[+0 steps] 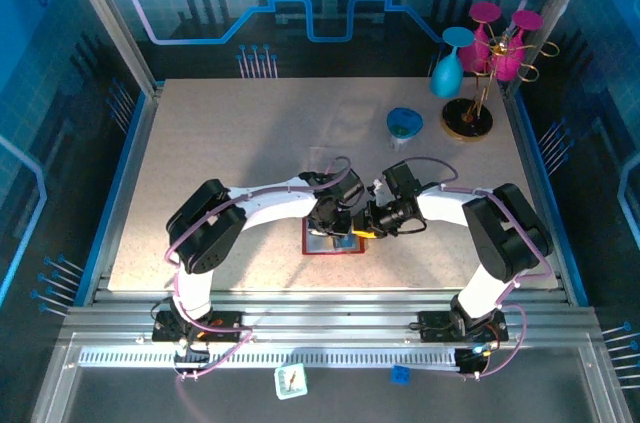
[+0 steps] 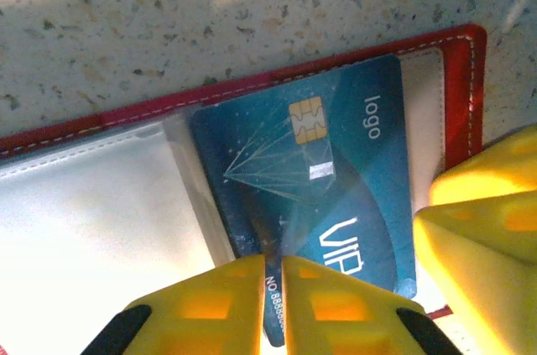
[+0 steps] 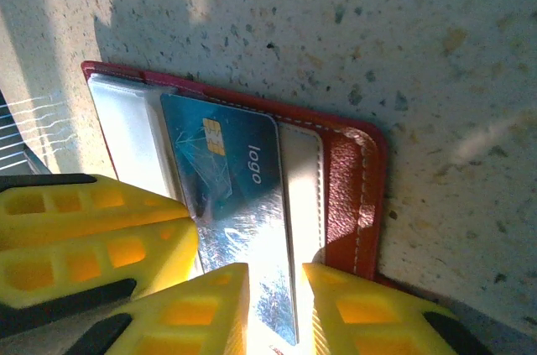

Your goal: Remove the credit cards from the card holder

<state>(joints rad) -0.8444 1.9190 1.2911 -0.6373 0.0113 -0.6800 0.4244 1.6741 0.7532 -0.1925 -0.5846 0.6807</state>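
Pinching with near-closed left end effector (image 2: 270, 288) at card (image 2: 336, 162) edge; holding right end effector (image 3: 275, 288) slightly parted by wallet (image 2: 457, 95) rim, grip impossible to tell. Sitting part-pocketed in open wallet on counter (image 2: 168, 28). Risking dragging wallet along, or slipping off glossy card.

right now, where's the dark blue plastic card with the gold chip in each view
top external: the dark blue chip card is a bluish patch low centre, inside the open red folding wallet, mostly hidden
left wrist: centre right, chip near its top
right wrist: left of centre, chip at its upper left
shared landmark: the wallet's white-stitched red edge
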